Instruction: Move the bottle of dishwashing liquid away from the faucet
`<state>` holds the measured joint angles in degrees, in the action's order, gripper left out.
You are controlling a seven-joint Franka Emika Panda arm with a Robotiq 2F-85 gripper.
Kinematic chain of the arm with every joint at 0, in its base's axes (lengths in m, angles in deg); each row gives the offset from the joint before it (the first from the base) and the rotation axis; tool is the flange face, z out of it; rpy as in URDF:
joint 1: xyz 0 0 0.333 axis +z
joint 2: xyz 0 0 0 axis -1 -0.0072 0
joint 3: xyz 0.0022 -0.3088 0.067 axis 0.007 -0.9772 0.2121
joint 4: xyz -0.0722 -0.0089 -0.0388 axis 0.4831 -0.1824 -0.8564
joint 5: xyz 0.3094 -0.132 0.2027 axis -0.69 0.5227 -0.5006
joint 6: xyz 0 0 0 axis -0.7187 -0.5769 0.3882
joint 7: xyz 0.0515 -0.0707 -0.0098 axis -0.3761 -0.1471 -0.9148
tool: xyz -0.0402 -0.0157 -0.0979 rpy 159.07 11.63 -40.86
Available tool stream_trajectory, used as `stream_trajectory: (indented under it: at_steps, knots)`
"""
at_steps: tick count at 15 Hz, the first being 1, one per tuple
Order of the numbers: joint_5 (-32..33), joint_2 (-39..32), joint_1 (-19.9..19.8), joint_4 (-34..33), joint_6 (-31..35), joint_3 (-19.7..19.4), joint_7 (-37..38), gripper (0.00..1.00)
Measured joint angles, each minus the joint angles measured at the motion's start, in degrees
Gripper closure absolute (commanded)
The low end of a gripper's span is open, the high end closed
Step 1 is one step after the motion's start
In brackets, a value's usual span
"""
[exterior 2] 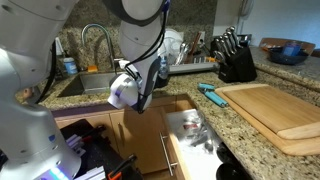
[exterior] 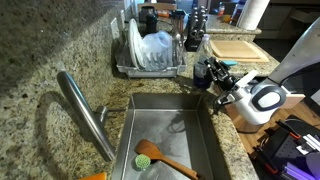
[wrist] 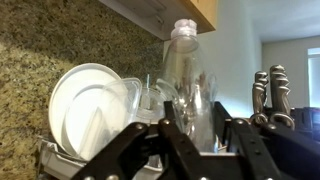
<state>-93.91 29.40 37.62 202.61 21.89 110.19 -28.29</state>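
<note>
The white Franka arm (exterior: 268, 97) reaches in from the counter side of the rectangular stainless-steel sink (exterior: 124, 130). Its forearm is bent low and its wrist is turned level, so the black Robotiq gripper (exterior: 210, 77) sits over the sink's far corner. In the wrist view the black fingers (wrist: 130, 145) come up from the bottom edge and stand close on either side of the bottle of dishwashing liquid (wrist: 186, 78). This clear plastic bottle with a pale cap stands upright between them. The narrow gap is filled by the bottle's lower body, and the hold looks firm, though the contact points themselves are dim.

In an exterior view the bottle appears as a clear shape with a dark blue lower part at the gripper's tip (exterior: 203, 70). It is at the sink's far corner, well apart from the faucet (exterior: 85, 112). This long, curved, brushed-steel spout rises from the opposite rim of the sink.

Just beyond the sink's far end stands a grey wire dish rack (exterior: 150, 68), holding round white plates (wrist: 85, 108) on edge. A green scrub brush and a separate wooden utensil lie inside the sink at its near end. A pale wooden cutting board (exterior: 236, 48) rests on the speckled granite counter (exterior: 40, 50) beyond the gripper.
</note>
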Motion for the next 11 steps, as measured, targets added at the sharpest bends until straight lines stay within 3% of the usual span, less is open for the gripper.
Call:
stream_trajectory:
  at_steps: [1,5,6,11]
  knots:
    - [0.00,-0.01,-0.05,0.00,0.02,0.00,0.00,0.84]
    - [0.27,-0.07,0.05,0.00,0.02,-0.20,0.11,0.84]
    - [-0.08,0.19,0.77,-0.01,-0.66,-0.93,0.81,0.59]
    - [-0.01,-0.05,1.36,-0.14,-0.63,-1.69,1.04,0.59]
